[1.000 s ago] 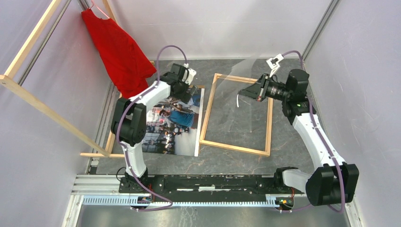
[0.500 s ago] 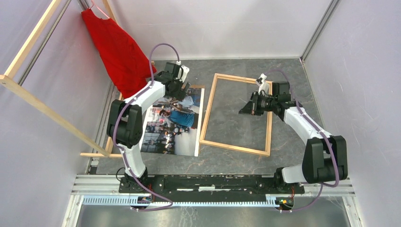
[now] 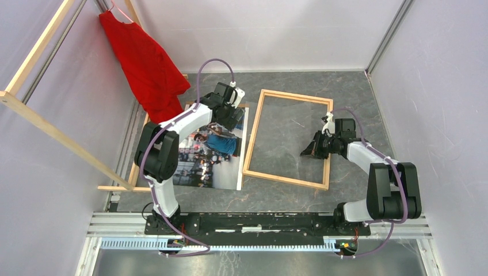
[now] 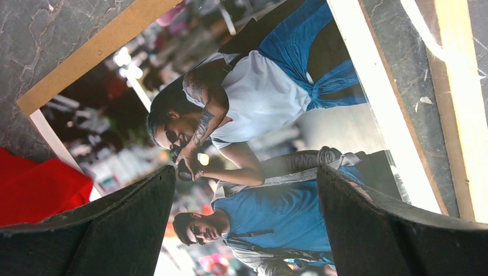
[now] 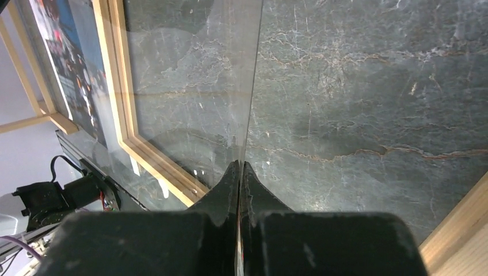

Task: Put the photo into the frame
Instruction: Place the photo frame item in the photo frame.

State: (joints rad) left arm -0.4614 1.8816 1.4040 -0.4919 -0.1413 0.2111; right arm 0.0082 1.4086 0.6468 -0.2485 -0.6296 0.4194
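Note:
The photo [image 3: 213,155] lies face up on the table, left of the frame [image 3: 251,144]. My left gripper [image 3: 230,118] hovers open over the photo's far end. In the left wrist view the fingers straddle the people in blue on the photo [image 4: 259,103] without touching it, the gripper [image 4: 244,218] wide open. My right gripper [image 3: 308,152] is low inside the frame, near its right bar. In the right wrist view it [image 5: 240,167] is shut on the edge of a clear pane [image 5: 190,69], which slopes down over the frame's bar [image 5: 124,103].
A brown backing board [image 4: 86,54] shows under the photo's far edge. A red cloth [image 3: 144,57] hangs on wooden rack bars [image 3: 52,132] at the left. Grey walls close in left, back and right.
My right arm has come down and nearer with the clear pane, from raised above the frame's far side to low inside it. My left gripper has shifted a little over the photo's far end.

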